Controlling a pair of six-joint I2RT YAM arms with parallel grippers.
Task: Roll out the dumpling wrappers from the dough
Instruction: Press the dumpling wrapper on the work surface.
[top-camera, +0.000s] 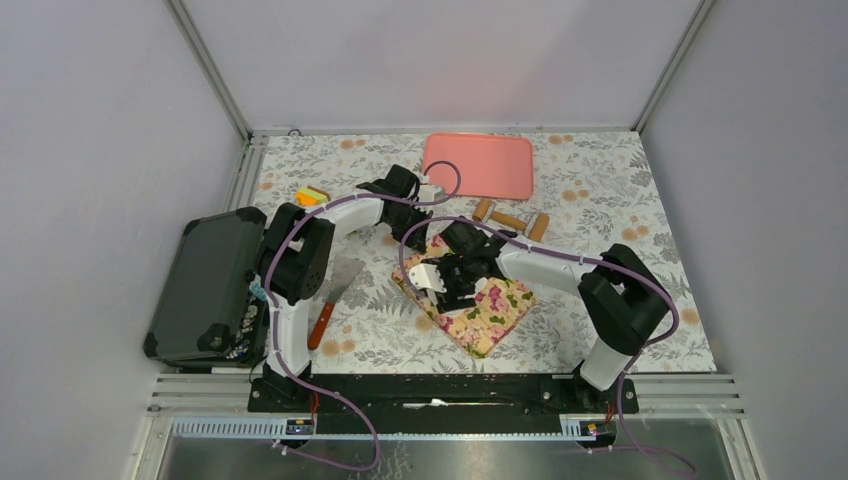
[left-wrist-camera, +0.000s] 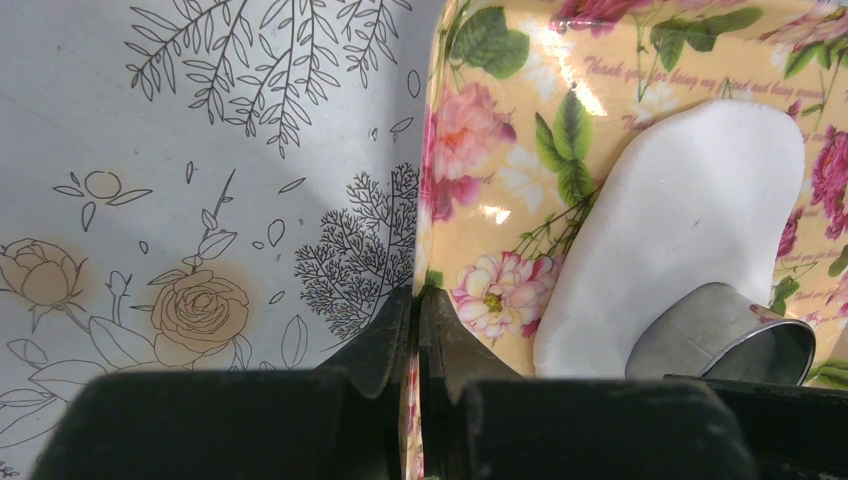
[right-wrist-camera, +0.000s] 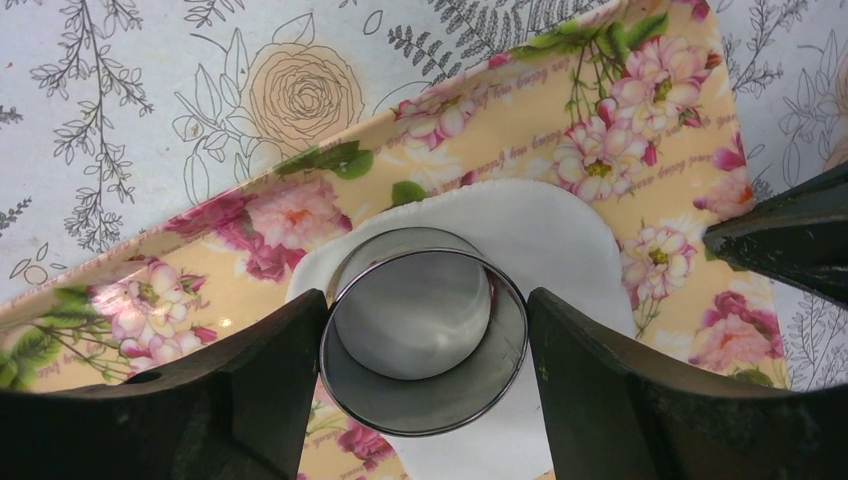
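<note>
1 sheet of dough (right-wrist-camera: 560, 235) lies flat on the floral tray (left-wrist-camera: 480, 120), so rolling looks done and cutting seems only begun. The right gripper (right-wrist-camera: 425, 320) clasps the ring cutter (right-wrist-camera: 425, 405), set on the dough mid-tray. The left gripper (left-wrist-camera: 418, 310), closed, seems to pinch the tray's rim. Tray script reads "Thank you for being my friend".

I am reading pale cursive script printed on the floral tray (left-wrist-camera: 470, 200): "Thank you for being my friend and being…". The remaining words are blurring out for me.
</note>
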